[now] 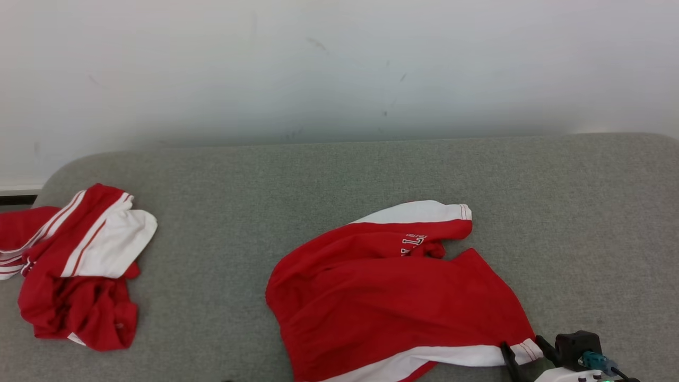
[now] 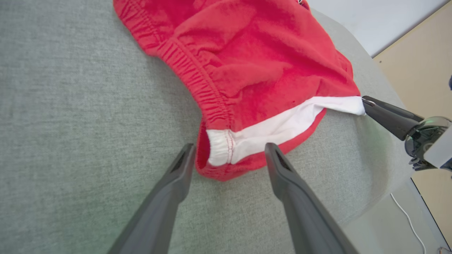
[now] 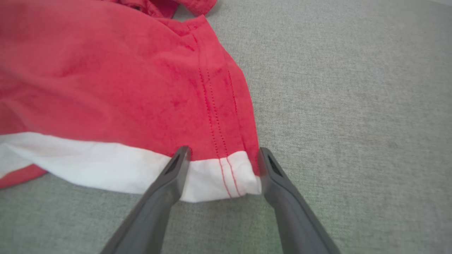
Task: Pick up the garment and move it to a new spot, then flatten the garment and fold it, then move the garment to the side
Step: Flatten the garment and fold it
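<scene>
My right tool (image 3: 224,151) stands wide open astride the white hem corner; my left tool (image 2: 229,146), equally wide, brackets the waistband end. The red garment (image 1: 392,297) lies crumpled, near right on the grey surface (image 1: 339,175). It looks soft, light and limp, so I would pinch these two corners.

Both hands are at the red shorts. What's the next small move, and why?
Probably shut both hands. The left hand, open, straddles the white waistband corner of the red shorts, and the right hand, open, straddles the white hem corner; both corners lie on the grey surface, ungripped.
</scene>
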